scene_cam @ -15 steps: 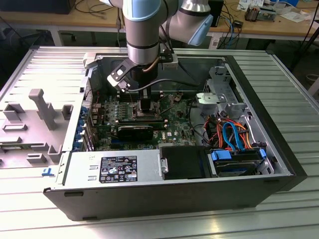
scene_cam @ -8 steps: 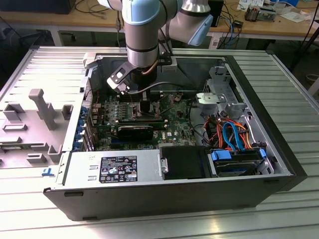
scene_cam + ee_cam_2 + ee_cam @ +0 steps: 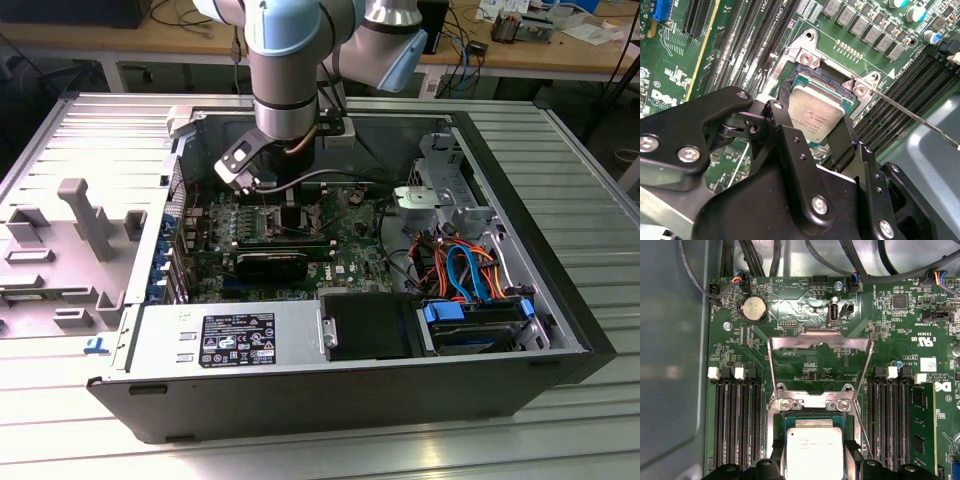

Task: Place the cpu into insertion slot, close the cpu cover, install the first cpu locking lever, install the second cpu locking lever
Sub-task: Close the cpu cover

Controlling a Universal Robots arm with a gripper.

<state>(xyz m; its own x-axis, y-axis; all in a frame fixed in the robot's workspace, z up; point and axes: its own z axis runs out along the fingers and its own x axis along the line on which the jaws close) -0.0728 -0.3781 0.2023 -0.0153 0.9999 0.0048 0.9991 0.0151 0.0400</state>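
At about eleven o'clock in the exterior view's computer case [image 3: 300,390], the claw [image 3: 814,134] is clamped on the cpu [image 3: 815,112] at the insertion slot [image 3: 815,74] — seated or not, unclear — with the cpu cover [image 3: 820,343] open and a locking lever [image 3: 920,120] unlatched, so closing and both levers look left to do.

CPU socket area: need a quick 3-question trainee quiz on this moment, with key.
1. True or false: the cpu cover is closed over the insertion slot.
2. What sits between the fingers of the gripper? A) a memory card B) the cpu C) a coin cell
3. Short answer: in the first wrist view, what flanks the insertion slot on both sides?
Key: 1 false, it is swung open; 2 B; 3 memory slots.
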